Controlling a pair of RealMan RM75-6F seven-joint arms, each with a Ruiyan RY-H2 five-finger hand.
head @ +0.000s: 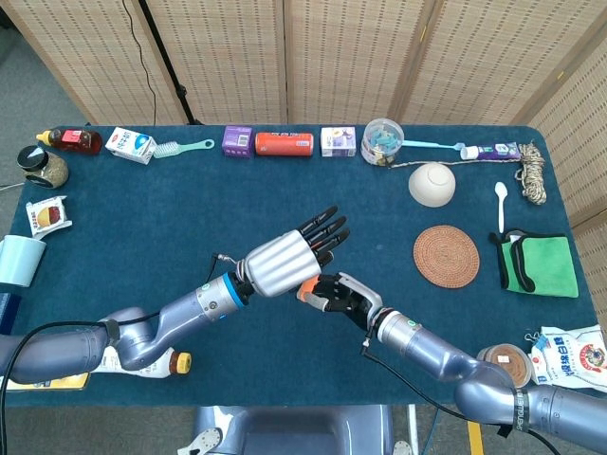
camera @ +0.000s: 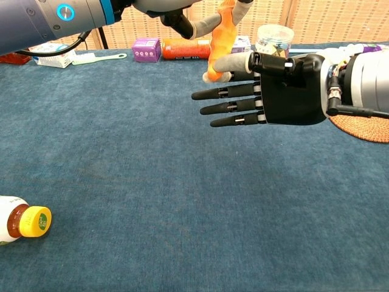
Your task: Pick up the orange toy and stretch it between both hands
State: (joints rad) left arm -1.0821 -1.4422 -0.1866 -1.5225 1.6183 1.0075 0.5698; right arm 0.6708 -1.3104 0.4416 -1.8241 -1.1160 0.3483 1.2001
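Observation:
The orange toy (camera: 220, 41) hangs upright above the blue table (camera: 121, 182), held at both ends. My left hand (camera: 182, 13) pinches its top end at the upper edge of the chest view. My right hand (camera: 285, 88) pinches its lower end between thumb and one finger, with the other fingers spread out to the left. In the head view only the toy's lower tip (head: 307, 288) shows, tucked between my left hand (head: 283, 261) and my right hand (head: 344, 295); the left hand covers the rest of it.
A bottle with a yellow cap (camera: 27, 221) lies at the front left. A woven coaster (head: 446, 256), a bowl (head: 432, 183) and a green cloth (head: 541, 265) sit on the right. Boxes, a red can (head: 284, 143) and a jar (head: 382, 139) line the far edge.

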